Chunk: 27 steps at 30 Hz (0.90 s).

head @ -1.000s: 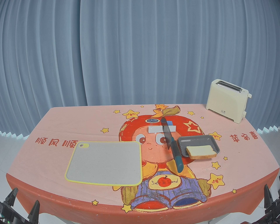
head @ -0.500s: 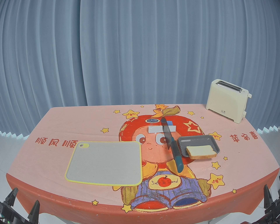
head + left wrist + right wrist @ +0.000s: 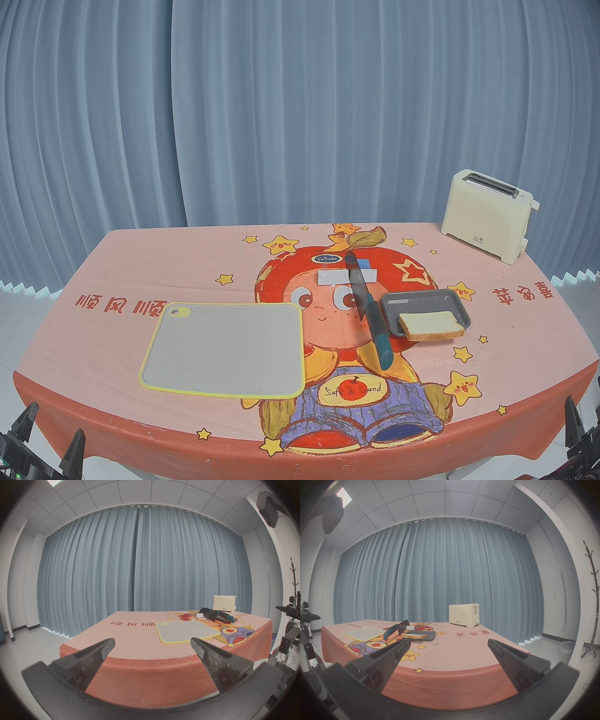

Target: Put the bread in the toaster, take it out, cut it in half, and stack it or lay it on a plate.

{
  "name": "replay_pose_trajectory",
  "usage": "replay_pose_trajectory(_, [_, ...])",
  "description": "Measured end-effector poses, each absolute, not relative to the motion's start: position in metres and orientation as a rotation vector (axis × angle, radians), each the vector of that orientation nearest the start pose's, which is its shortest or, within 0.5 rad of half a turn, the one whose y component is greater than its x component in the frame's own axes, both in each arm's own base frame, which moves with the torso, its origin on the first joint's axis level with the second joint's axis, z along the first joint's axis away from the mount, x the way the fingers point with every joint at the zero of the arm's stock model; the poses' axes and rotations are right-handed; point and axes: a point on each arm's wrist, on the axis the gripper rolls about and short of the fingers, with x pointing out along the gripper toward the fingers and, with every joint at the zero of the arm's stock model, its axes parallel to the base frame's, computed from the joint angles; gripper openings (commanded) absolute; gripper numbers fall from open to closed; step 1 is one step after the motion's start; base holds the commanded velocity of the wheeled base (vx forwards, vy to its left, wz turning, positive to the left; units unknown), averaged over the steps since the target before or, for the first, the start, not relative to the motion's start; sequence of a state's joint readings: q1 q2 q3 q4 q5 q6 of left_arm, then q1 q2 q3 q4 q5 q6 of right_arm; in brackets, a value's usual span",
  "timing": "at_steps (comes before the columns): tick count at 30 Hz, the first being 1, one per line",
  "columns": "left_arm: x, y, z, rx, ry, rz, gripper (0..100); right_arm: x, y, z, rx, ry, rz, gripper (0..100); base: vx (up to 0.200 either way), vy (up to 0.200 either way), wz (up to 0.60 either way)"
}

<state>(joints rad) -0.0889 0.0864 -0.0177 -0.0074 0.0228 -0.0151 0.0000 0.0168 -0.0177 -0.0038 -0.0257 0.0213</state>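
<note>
bread (image 3: 431, 325) lies flat on the plate (image 3: 415, 301), apparently staged for pickup, with the toaster (image 3: 489, 216) well behind that plate, while the left gripper (image 3: 153, 644) and right gripper (image 3: 449, 644) hang wide open, holding nothing.

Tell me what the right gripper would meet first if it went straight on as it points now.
Probably the table, its near edge draped in pink cloth. If the right gripper clears that, the toaster stands roughly ahead; depth is unclear.

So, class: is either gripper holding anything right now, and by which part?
Nothing is held. The left gripper and the right gripper are open and empty; the pale bread slice lies on the grey rectangular tray.
</note>
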Motion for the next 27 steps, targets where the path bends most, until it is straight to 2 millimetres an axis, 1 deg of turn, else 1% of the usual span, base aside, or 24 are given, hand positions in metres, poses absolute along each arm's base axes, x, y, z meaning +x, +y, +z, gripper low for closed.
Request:
replay_pose_trajectory(21, [-0.017,0.002,0.083,-0.012,0.062,-0.066,100,-0.023,-0.001,0.082,0.022,-0.012,-0.029,100,0.0,0.0,0.0])
replay_pose_trajectory(23, [-0.017,0.002,0.083,-0.012,0.062,-0.066,100,-0.023,-0.001,0.084,0.023,-0.032,-0.034,100,0.0,0.0,0.0])
replay_pose_trajectory(27, [-0.017,0.002,0.083,-0.011,0.062,-0.066,100,-0.024,-0.001,0.094,0.027,-0.131,-0.04,100,0.0,0.0,0.0])
